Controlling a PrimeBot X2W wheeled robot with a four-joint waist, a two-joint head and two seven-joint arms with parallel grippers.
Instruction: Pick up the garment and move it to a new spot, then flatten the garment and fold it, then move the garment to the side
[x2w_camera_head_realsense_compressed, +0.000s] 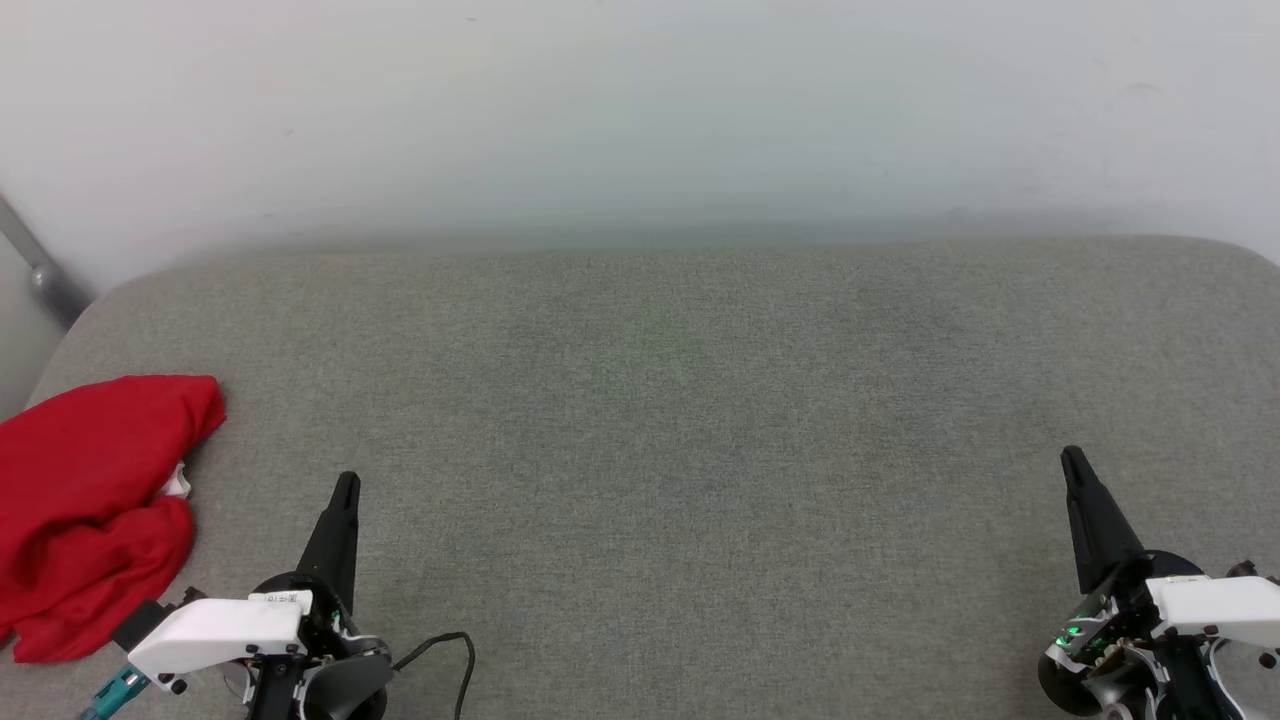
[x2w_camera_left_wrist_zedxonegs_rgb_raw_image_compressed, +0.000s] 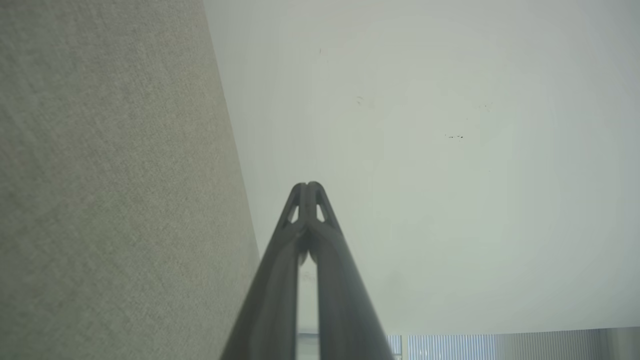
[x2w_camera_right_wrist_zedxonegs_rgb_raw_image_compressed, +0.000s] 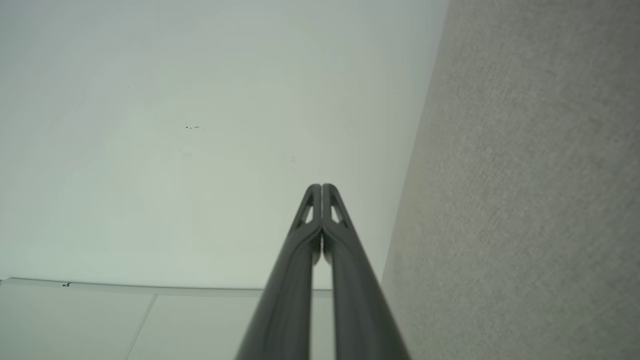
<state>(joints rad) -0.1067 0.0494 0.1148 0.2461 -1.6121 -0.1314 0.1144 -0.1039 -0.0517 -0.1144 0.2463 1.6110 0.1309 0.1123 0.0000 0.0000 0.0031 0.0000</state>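
Note:
The garment (x2w_camera_head_realsense_compressed: 85, 505) lies crumpled in a red heap at the far left of the grey padded surface (x2w_camera_head_realsense_compressed: 660, 420), with a bit of white fabric showing in a fold. My left gripper (x2w_camera_head_realsense_compressed: 346, 485) stands shut and empty just right of the heap, apart from it, fingers pointing away from me. At the lower right my right gripper (x2w_camera_head_realsense_compressed: 1073, 460) is shut and empty too, far from the garment. The left wrist view shows the left gripper (x2w_camera_left_wrist_zedxonegs_rgb_raw_image_compressed: 308, 186) with tips together against a pale wall. The right gripper (x2w_camera_right_wrist_zedxonegs_rgb_raw_image_compressed: 321, 187) looks the same in the right wrist view.
A pale wall (x2w_camera_head_realsense_compressed: 640, 110) rises behind the padded surface. A grey metal bar (x2w_camera_head_realsense_compressed: 40, 270) slants down at the far left by the surface's rounded corner. A black cable (x2w_camera_head_realsense_compressed: 450, 650) loops beside my left wrist.

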